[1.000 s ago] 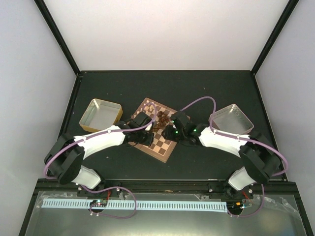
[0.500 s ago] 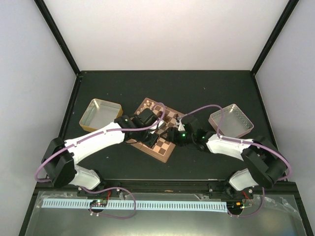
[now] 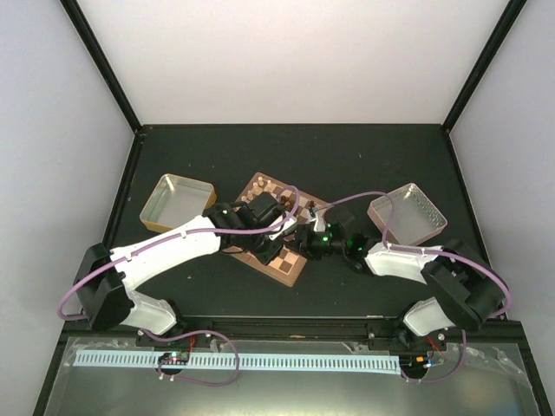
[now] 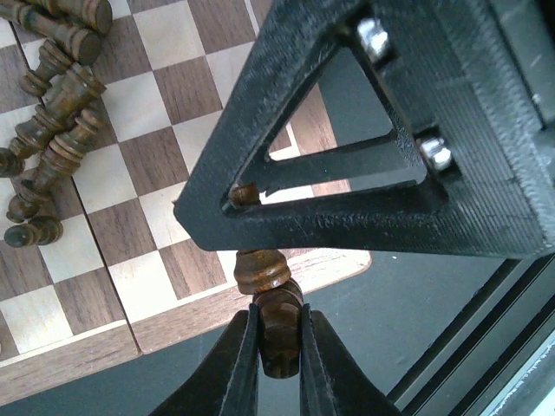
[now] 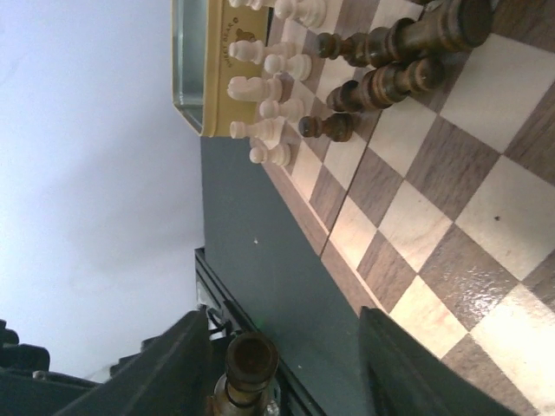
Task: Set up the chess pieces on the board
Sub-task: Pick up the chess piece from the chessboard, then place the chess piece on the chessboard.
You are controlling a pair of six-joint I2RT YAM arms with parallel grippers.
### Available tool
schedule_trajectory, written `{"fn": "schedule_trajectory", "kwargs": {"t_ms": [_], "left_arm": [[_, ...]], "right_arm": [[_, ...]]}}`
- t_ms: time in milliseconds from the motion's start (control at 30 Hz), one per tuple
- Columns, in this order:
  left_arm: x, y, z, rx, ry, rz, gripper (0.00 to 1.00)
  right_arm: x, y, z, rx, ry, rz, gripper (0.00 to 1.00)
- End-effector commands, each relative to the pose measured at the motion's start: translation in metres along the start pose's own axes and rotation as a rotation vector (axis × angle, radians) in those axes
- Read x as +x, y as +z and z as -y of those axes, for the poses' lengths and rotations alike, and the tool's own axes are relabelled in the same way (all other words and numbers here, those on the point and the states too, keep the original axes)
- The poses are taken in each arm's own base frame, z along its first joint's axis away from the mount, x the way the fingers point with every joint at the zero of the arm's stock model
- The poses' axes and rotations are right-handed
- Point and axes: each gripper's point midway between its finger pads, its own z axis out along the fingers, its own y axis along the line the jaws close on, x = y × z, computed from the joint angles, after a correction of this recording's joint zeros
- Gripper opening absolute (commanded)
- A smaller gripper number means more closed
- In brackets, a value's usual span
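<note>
While the left gripper (image 4: 278, 334) is clamping a dark brown chess piece (image 4: 264, 276) just off the rim of the board (image 4: 165, 221), the right gripper (image 5: 284, 342) is keeping its fingers apart on either side of it. Other dark pieces (image 4: 52, 130) are lying on the board at 10 o'clock from it.

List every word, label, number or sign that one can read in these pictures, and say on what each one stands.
Gold tin, outer wall, right wrist view: a few lines of dark print, too small and blurred to read.
Board: no text.
Chess pieces: no text.
Nothing else in the three views carries readable writing.
</note>
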Motion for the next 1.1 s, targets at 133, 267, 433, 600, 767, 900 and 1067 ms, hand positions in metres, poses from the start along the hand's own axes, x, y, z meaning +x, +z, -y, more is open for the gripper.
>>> {"fn": "schedule_trajectory", "kwargs": {"t_ms": [133,267,433,600,767,900,1067], "left_arm": [[-0.017,-0.017,0.003,-0.009,0.026,0.057,0.02],[-0.016,-0.016,0.002,-0.016,0.02,0.057,0.01],[-0.01,-0.012,-0.008,-0.064,-0.001,0.048,0.02],[-0.007,-0.007,-0.024,-0.131,-0.052,0.053,0.01],[-0.009,-0.006,-0.044,-0.154,-0.174,0.082,0.02],[-0.011,-0.012,-0.064,-0.145,-0.293,0.127,0.02],[-0.01,-0.02,-0.081,-0.138,-0.369,0.181,0.02]], "right_arm": [[0.005,-0.004,-0.011,-0.084,0.011,-0.016,0.28],[0.002,-0.004,-0.009,-0.078,0.001,0.001,0.14],[-0.007,-0.005,0.0,-0.013,-0.047,0.056,0.06],[-0.026,-0.019,0.024,0.212,-0.211,0.17,0.04],[-0.033,-0.034,0.038,0.461,-0.472,0.277,0.04],[-0.02,-0.033,0.04,0.579,-0.629,0.3,0.05],[0.005,-0.018,0.049,0.671,-0.803,0.245,0.07]]}}
